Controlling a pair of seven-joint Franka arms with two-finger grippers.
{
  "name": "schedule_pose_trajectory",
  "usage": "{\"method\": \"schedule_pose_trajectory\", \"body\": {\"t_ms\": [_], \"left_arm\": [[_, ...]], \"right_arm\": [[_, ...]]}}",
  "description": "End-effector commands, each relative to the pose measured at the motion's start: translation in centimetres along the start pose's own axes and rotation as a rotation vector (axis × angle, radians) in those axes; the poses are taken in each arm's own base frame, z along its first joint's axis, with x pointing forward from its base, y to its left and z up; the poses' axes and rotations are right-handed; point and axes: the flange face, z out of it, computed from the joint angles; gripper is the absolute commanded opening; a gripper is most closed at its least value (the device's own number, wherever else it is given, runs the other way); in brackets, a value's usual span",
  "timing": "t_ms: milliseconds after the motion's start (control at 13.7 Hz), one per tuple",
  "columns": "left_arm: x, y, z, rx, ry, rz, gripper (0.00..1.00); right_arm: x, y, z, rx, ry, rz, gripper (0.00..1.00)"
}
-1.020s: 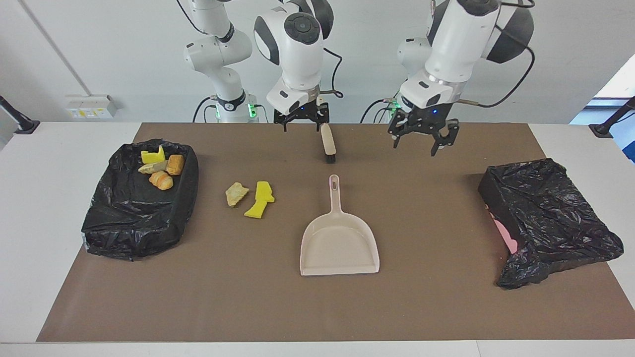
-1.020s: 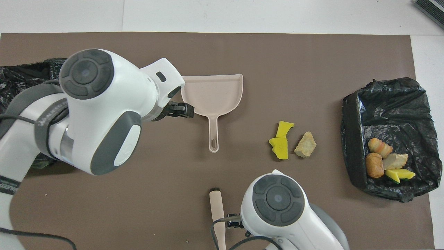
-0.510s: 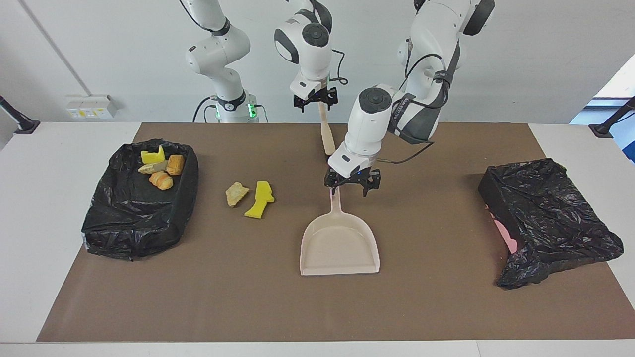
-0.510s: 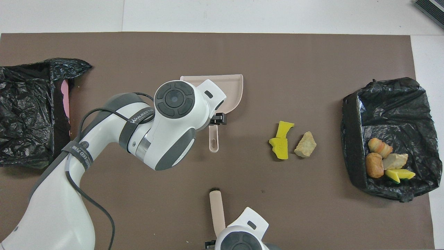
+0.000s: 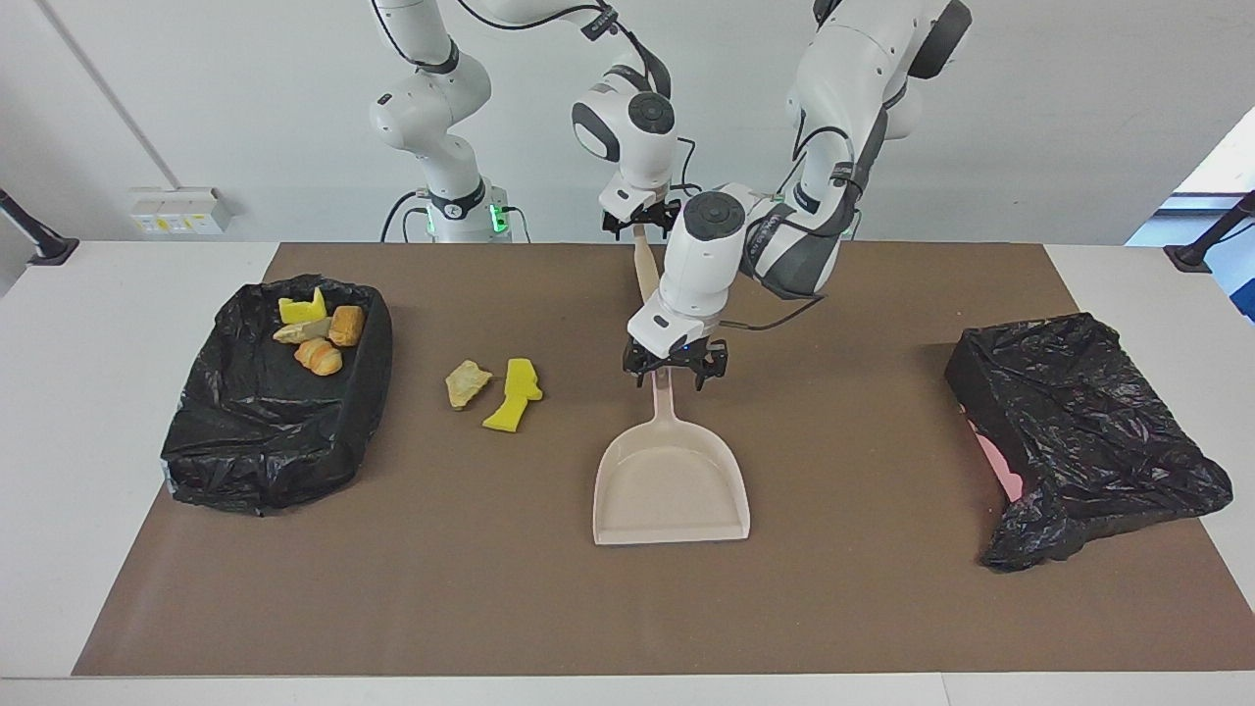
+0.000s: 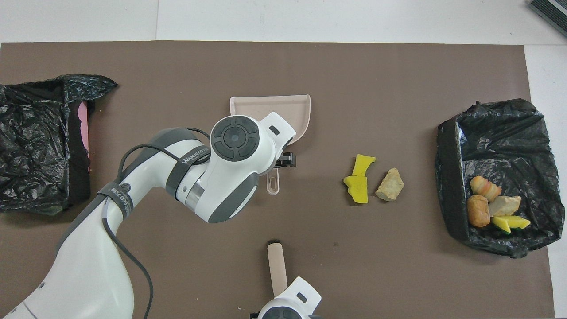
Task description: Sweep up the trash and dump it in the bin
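we saw the bin (image 5: 279, 392) toward the right arm's end of the counter from the dustpan (image 5: 672, 485), four scraps of trash (image 5: 316, 333) inside, two more (image 5: 495, 390) between bin and dustpan. the right gripper (image 5: 642, 218) hung over the brush (image 5: 644, 270), fingers spread. the left gripper (image 5: 675, 365) sat at the dustpan's handle, fingers wide either side, not clamped. another black bag (image 5: 1083, 436) lay toward the left arm's end.

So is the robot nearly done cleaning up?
Partway. Four scraps already lie in the black-lined bin. The open left gripper is over the beige dustpan handle. A yellow sponge piece and a beige chunk remain on the brown mat.
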Motion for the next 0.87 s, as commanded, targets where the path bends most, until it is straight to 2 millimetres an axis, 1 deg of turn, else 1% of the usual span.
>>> {"method": "schedule_pose_trajectory", "body": {"t_ms": [0,73,218,291,364,437,583,655,728,801], "left_arm": [[-0.7,0.3,1.0,0.020,0.019,-0.005,1.00],[-0.7,0.3,1.1,0.023,0.020,-0.004,1.00],[-1.0,0.6,1.2,0.034,0.022,-0.021,0.79],[-1.0,0.6,1.1,0.041,0.027,-0.014,0.61],[-0.9,0.6,1.0,0.047,0.032,-0.008,0.49],[-0.8,0.7,0.8,0.061,0.045,0.012,0.35],[-0.6,0.6,0.8,0.072,0.060,0.025,0.20],[-0.3,0.6,0.4,0.069,0.069,0.032,0.12],[0.0,0.6,-0.2,0.068,0.077,0.050,0.00],[0.3,0.4,-0.9,0.064,0.087,0.062,0.00]], "right_arm": [[-1.5,0.4,-0.4,0.021,0.002,0.000,1.00],[-1.6,0.3,-0.4,0.022,0.001,-0.004,1.00],[-1.6,-0.1,-0.7,0.027,0.004,-0.001,1.00],[-1.5,-0.2,-0.8,0.028,0.004,-0.008,1.00],[-1.6,-0.1,-0.8,0.026,0.002,-0.019,1.00],[-1.7,0.0,-0.8,0.016,-0.002,-0.039,1.00],[-1.8,0.0,-0.9,0.014,-0.001,-0.071,0.74],[-1.8,0.1,-1.0,0.009,-0.005,-0.080,0.54],[-1.7,0.0,-1.1,0.006,-0.008,-0.093,0.15],[-1.5,-0.3,-1.5,0.014,-0.005,-0.081,0.00]]}}
